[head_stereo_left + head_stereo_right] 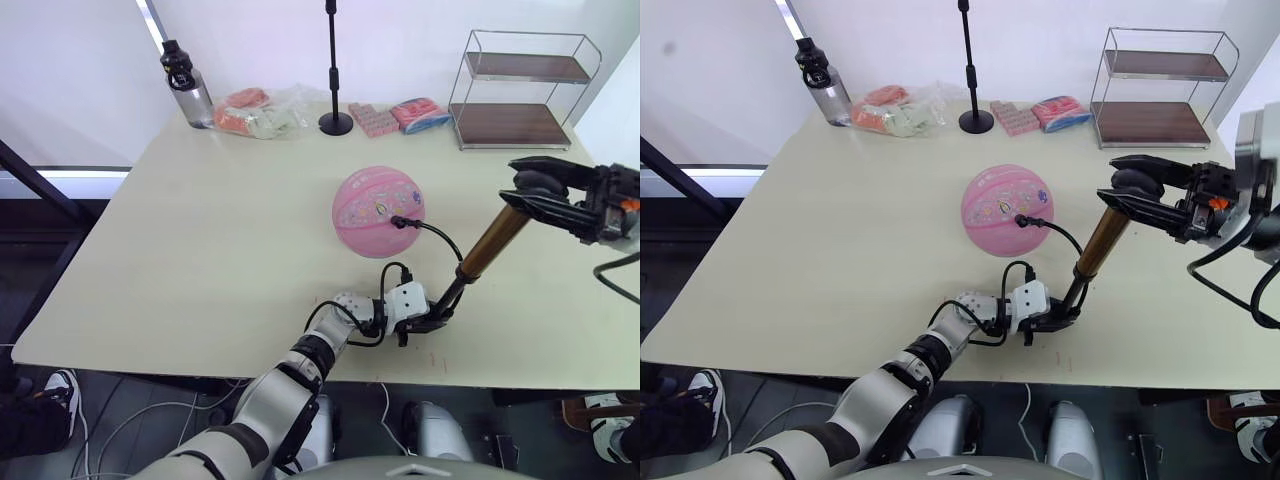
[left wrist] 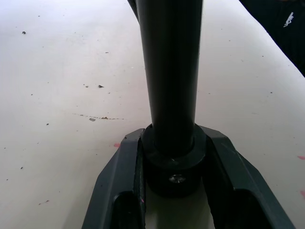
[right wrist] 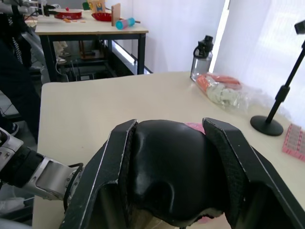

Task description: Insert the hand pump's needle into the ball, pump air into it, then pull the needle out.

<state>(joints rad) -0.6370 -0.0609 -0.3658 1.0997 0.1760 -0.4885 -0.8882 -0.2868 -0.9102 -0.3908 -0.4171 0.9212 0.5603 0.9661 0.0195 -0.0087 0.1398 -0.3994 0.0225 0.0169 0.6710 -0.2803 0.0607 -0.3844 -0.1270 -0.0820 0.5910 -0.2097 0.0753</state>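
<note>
Table [image 1: 200, 250] | left gripper [image 1: 428, 322] clamps hand pump [image 1: 492, 240] base | right gripper [image 1: 540, 190] grips its handle | needle [image 1: 397, 221] in ball [image 1: 375, 210]

The left gripper [image 1: 428, 322] is clamped on the hand pump's [image 1: 487, 248] base; the right gripper [image 1: 535, 188] is closed on its handle above.

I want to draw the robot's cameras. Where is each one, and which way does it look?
Left eye view: on the head, looking down at the table; shows both arms, the ball and the pump.
Right eye view: beside it, same scene.
Left wrist view: on the left wrist, looking along the left tool clamped on the pump's bottom end.
Right wrist view: on the right wrist, looking along the right tool clamped on the pump's handle; shows the left arm too.
Shared: right wrist and eye views both show the water bottle.
</note>
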